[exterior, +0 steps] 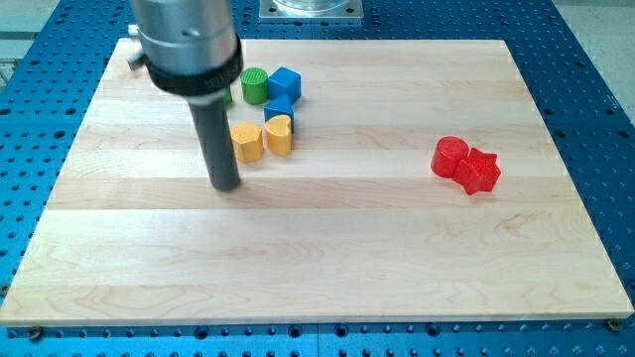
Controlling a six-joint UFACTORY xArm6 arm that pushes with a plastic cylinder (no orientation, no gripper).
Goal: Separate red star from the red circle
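On the wooden surface (327, 248), our red star (480, 171) touches the red circle (449, 157) at its ten o'clock; my tip (227, 185) stands well apart at nine o'clock, beside yellow blocks (262, 138). No jaws: we push bare-rodded.

2 red (449, 157), 2 blue (285, 81), 2 yellow (246, 141), 2 green (255, 84) blks

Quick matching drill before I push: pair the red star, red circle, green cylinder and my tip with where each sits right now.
1. red star
2. red circle
3. green cylinder
4. my tip

A. touching the star, on its left in the view
B. view's top, beside a blue block
C. rightmost in the view
D. just left of the yellow blocks, slightly below them

Pairs: 1-C, 2-A, 3-B, 4-D
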